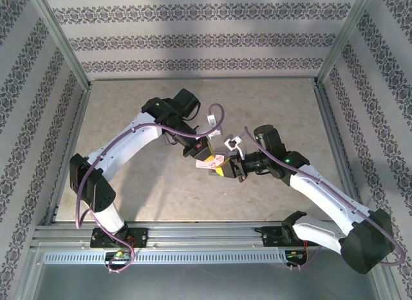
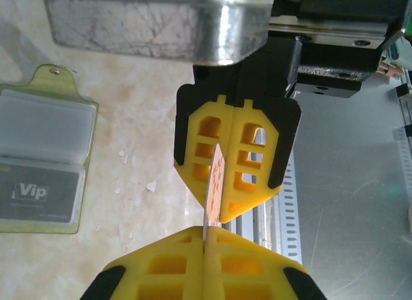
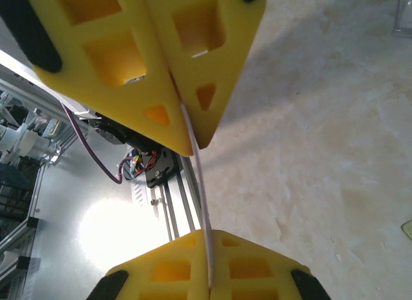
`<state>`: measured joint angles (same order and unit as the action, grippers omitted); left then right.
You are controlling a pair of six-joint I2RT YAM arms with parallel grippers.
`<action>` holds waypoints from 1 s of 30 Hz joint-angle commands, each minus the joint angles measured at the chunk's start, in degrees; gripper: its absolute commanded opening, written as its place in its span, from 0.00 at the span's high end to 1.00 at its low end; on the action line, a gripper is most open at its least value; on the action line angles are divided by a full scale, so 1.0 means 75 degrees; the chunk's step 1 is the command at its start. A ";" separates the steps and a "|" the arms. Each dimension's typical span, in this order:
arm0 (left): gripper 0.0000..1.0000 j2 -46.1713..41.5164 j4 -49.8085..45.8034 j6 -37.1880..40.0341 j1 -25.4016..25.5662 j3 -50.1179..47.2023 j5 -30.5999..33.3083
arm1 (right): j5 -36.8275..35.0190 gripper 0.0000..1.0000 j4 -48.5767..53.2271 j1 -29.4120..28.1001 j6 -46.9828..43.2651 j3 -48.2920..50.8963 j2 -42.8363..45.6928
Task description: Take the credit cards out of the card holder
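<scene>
Left gripper (image 2: 205, 230), right gripper (image 3: 209, 232) clamp opposite credit card (image 2: 217, 174) edges

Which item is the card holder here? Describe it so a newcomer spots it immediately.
In the left wrist view, find the marbled table left of the left tool, which pinches a card with the right tool. The card holder lies flat and open there. Unlike the held card, it has clear pockets in an olive-green border, one holding a grey "Vip" card.

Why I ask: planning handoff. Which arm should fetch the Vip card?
Right, probably: left gripper and right gripper both pinch one credit card, but right gripper lets go first; the card holder with the Vip card lies in left wrist view.
</scene>
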<state>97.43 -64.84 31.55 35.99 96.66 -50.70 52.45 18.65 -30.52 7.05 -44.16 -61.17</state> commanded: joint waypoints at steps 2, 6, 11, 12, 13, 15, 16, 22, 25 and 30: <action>1.00 -0.0087 0.0167 0.0153 0.0052 0.0065 0.0277 | -0.0183 0.90 -0.0078 -0.0046 -0.0191 -0.0212 0.0054; 1.00 -0.0459 0.0682 0.0132 -0.0062 -0.0468 0.0790 | -0.0529 0.54 -0.0125 0.0162 -0.0041 -0.0084 0.0275; 1.00 -0.1209 0.2385 -0.0234 -0.0650 -0.1760 0.1027 | -0.0887 0.24 -0.0252 0.0635 0.0337 0.0101 0.0752; 1.00 -0.1398 0.2908 -0.0345 -0.0845 -0.2139 0.1042 | -0.1025 0.02 -0.0310 0.0729 0.0441 0.0150 0.0887; 1.00 -0.1590 0.3577 -0.0478 -0.1039 -0.2549 0.1084 | -0.1264 0.02 -0.0351 0.0808 0.0541 0.0196 0.1021; 1.00 -0.1898 0.4697 -0.0608 -0.1388 -0.3272 0.1100 | -0.1732 0.02 -0.0389 0.0921 0.0704 0.0262 0.1252; 1.00 -0.2016 0.5242 -0.0617 -0.1558 -0.3615 0.1122 | -0.1966 0.02 -0.0390 0.0960 0.0782 0.0285 0.1368; 1.00 -0.2005 0.7016 -0.0167 -0.2266 -0.4543 0.0706 | -0.3046 0.02 -0.0457 0.1029 0.1118 0.0392 0.1853; 1.00 -0.1702 0.7587 0.0104 -0.2658 -0.4731 0.0252 | -0.3440 0.02 -0.0534 0.1046 0.1281 0.0449 0.1944; 1.00 -0.0883 0.7765 0.0578 -0.3306 -0.4556 -0.0548 | -0.3953 0.02 -0.0743 0.1075 0.1637 0.0596 0.1956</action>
<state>87.94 -11.11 32.10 13.56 61.84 -49.19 27.29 15.55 -22.96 16.86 -40.60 -46.96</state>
